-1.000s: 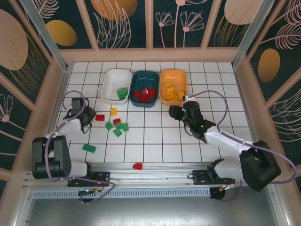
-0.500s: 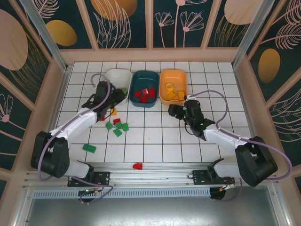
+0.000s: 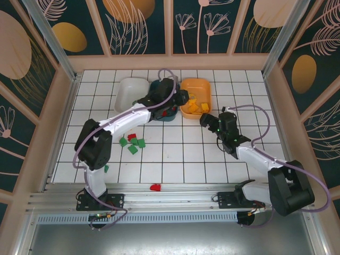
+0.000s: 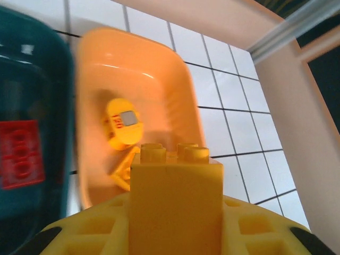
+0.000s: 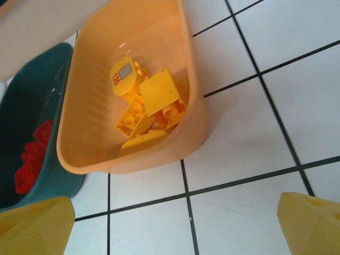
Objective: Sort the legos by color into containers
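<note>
With the left tool (image 3: 179,98), grips a yellow brick (image 4: 175,196) tight between the fingers, studs pointing forward. Hangs over the orange tray (image 4: 188,101), just ahead of and below that tool, with a round yellow piece (image 4: 123,123) lying inside. Has the teal tray (image 4: 32,79) just to the left of it, with a red brick (image 4: 21,146) in it.

With the right tool (image 3: 206,120), holds nothing: fingers (image 5: 34,226) spread wide above bare table (image 5: 249,154) tiles. Faces the orange tray just ahead, with several yellow bricks (image 5: 151,109) heaped in it, and the teal tray ahead to the left.

Farther off, leaves the white tray (image 3: 127,90) beyond the teal one, loose green bricks (image 3: 133,142) on the table well behind the left tool, and a lone red piece (image 3: 155,187) near the table's front edge.
</note>
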Robot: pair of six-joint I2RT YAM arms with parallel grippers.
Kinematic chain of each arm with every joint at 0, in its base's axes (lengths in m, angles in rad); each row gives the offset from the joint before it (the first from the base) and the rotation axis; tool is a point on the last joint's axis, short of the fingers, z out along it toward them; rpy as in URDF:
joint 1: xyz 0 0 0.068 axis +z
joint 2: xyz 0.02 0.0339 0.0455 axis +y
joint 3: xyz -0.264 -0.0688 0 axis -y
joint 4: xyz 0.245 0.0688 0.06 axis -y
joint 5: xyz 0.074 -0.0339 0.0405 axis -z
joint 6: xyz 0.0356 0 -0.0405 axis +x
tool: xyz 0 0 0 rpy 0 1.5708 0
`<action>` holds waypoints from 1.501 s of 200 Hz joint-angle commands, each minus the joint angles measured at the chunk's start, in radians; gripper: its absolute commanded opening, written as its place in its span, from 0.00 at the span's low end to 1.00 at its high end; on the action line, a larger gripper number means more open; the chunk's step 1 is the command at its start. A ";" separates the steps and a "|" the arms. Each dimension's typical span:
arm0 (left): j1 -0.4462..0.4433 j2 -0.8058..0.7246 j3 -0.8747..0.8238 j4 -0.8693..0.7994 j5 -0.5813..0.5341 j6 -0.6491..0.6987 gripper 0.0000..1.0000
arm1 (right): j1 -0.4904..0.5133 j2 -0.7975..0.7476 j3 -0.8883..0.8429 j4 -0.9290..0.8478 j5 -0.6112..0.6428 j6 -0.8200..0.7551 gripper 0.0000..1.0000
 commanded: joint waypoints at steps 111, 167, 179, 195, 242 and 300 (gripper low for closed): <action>-0.033 0.398 0.372 -0.099 0.027 0.035 0.33 | -0.021 -0.063 -0.028 -0.001 0.003 0.013 0.99; -0.034 0.422 0.395 -0.118 0.031 0.039 0.47 | -0.020 -0.063 -0.017 -0.014 -0.001 0.003 0.99; -0.034 0.420 0.399 -0.122 0.033 0.041 0.51 | -0.020 -0.068 -0.015 -0.019 -0.001 0.000 0.99; -0.033 0.415 0.410 -0.134 0.031 0.050 0.56 | -0.019 -0.076 -0.017 -0.019 -0.003 -0.002 0.99; -0.034 0.304 0.375 -0.128 0.001 0.079 0.61 | -0.015 -0.093 -0.014 -0.012 -0.028 -0.013 0.99; -0.009 -0.123 -0.020 -0.076 -0.200 0.131 0.72 | 0.065 -0.067 0.023 -0.016 -0.004 -0.057 0.98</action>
